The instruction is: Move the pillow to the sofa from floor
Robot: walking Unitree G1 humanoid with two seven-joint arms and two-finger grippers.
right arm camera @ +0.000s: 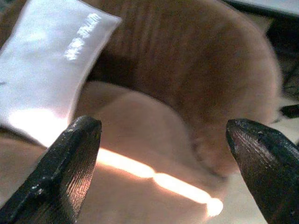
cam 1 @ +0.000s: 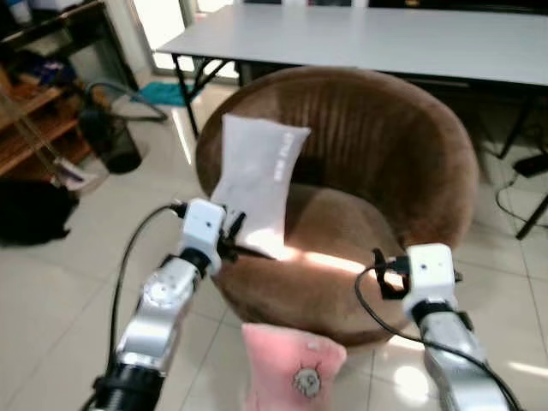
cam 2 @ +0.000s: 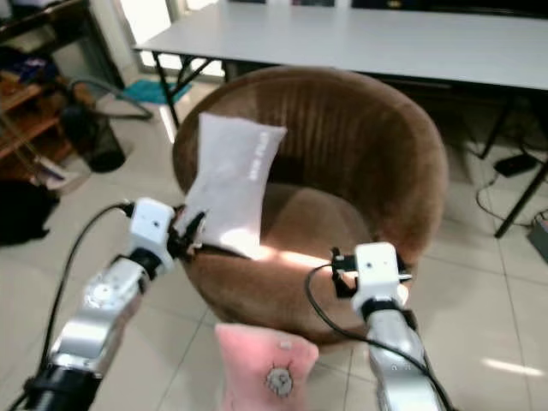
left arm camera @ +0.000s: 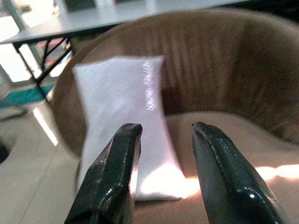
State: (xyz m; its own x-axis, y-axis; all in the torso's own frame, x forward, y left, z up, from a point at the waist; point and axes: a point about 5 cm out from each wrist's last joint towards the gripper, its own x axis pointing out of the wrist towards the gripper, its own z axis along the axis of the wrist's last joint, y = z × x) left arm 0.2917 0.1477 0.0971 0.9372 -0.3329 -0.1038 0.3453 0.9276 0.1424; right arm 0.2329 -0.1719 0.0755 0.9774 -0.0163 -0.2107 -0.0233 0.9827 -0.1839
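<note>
A white rectangular pillow [cam 1: 255,181] with pale lettering along one edge stands propped against the left inner wall of a round brown fabric tub sofa [cam 1: 385,154], its lower end resting on the seat cushion near the front left rim. A band of sunlight crosses the seat front.

The left gripper [left arm camera: 163,175] is held at the sofa's front left rim, just before the pillow's lower corner; its two black fingers [left arm camera: 114,177] stand a moderate gap apart with nothing between them. The right gripper [right arm camera: 163,163] is raised at the front right rim of the seat, its fingers spread wide and holding nothing.

On the tiled floor [cam 1: 51,300] right against the sofa's front base, between the two arms, lies a pink plush cushion [cam 1: 287,368] with a small dark emblem. Behind the sofa stands a long grey folding table [cam 1: 385,38]. To the left are a wooden shelf unit [cam 1: 38,120], a dark mesh waste bin [cam 1: 111,137] and a black bag [cam 1: 30,210] on the floor. Cables [cam 1: 514,193] trail on the tiles at the right.
</note>
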